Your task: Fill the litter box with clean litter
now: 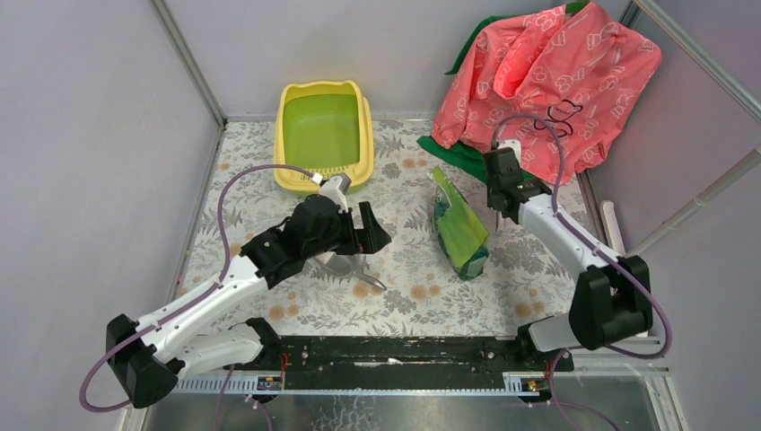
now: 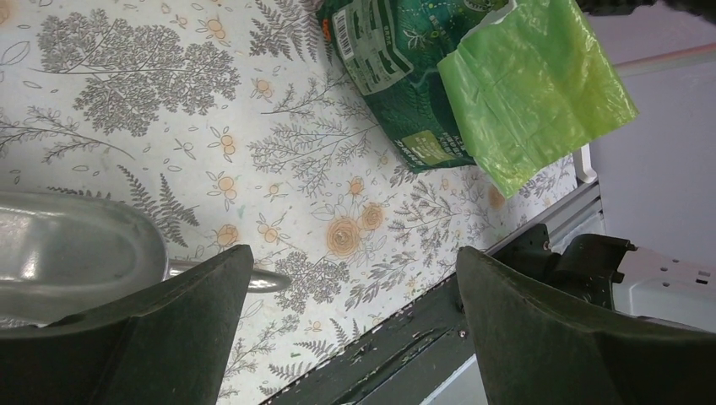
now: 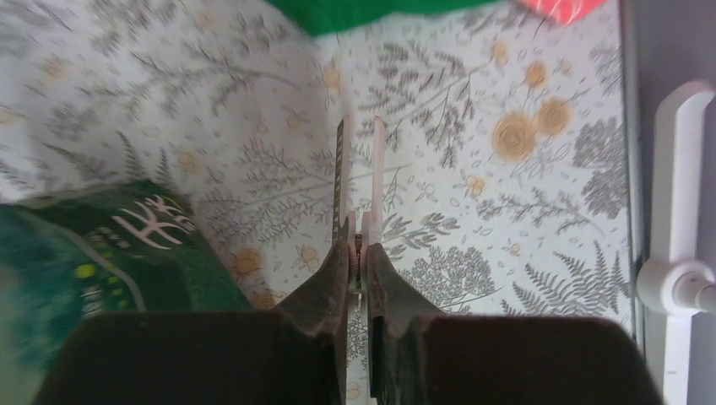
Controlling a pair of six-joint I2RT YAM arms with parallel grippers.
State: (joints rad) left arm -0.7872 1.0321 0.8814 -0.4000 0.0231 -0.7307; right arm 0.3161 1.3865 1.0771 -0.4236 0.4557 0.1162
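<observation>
Litter box (image 1: 323, 177) sits at the far edge of the table (image 1: 413, 305), left of centre, green inside facing up, slotted lip toward the arms. Left claw (image 2: 353, 257) gapes wide over the table, beside a metal scoop (image 2: 76, 245). Right claw (image 3: 359, 245) is closed; thin strips (image 3: 377, 160), one dark and one white, stick out from its fingertips. Green bag (image 1: 458, 229) lies between the arms.

Bright, even diffuse light with faint shadows; right wrist view smeared left of its jaws across the green bag (image 3: 101, 261), jaws themselves out of focus.
</observation>
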